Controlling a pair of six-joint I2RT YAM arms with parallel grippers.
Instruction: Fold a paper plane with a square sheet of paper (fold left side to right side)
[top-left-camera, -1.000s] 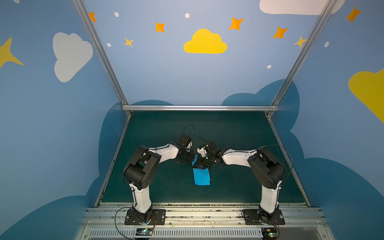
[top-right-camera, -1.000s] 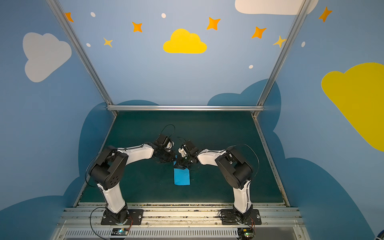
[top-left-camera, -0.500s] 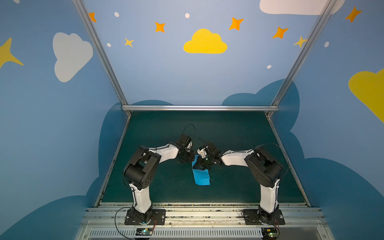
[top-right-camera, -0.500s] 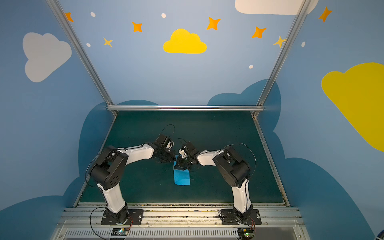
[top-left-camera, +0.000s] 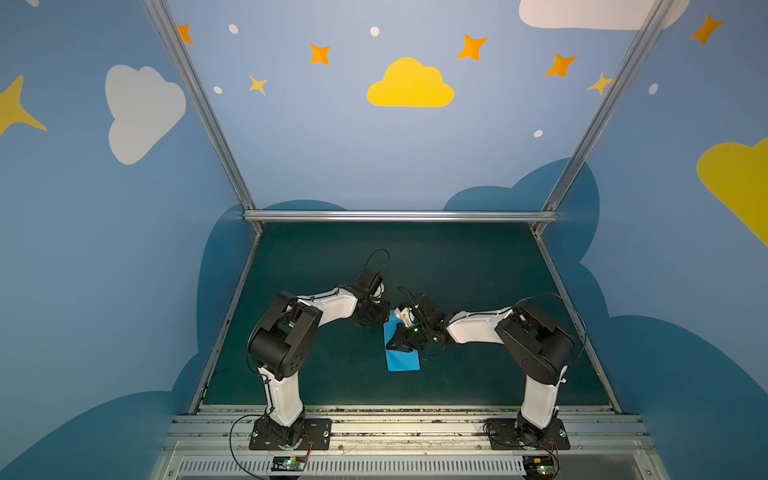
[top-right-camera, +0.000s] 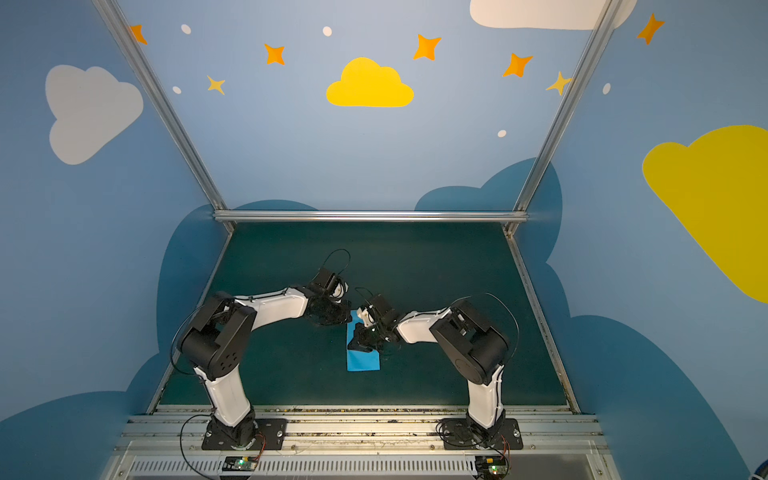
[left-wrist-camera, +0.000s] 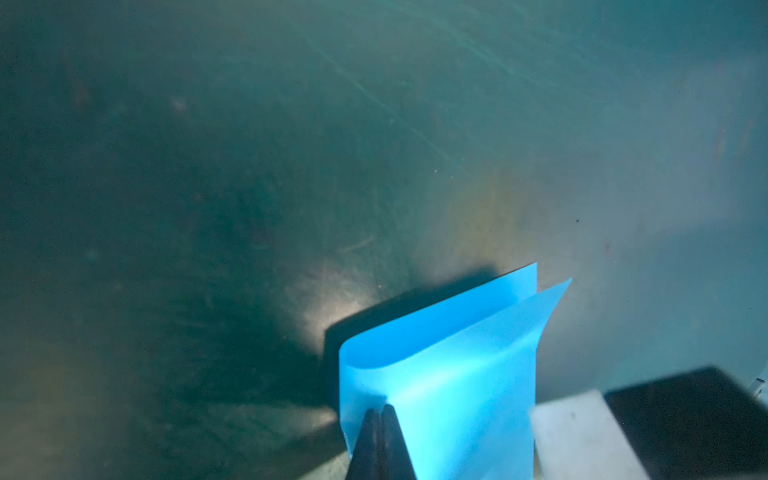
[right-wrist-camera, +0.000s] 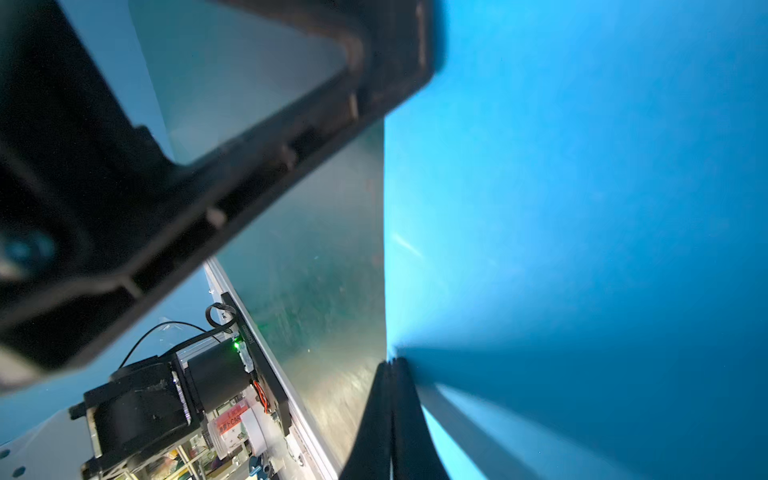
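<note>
The thin, bright sky-blue square sheet of paper (top-left-camera: 402, 360) lies on the dark green table mat (top-left-camera: 478, 282), in the middle and a little to the near side. It is folded in two, and the fold on its left side is rounded and not yet flat. The left gripper (left-wrist-camera: 380, 411) has its two black fingers pressed together, with the tips on the far left corner of the paper. The right gripper (right-wrist-camera: 392, 362) is closed too, with its tips on the paper just beside the left edge.
</note>
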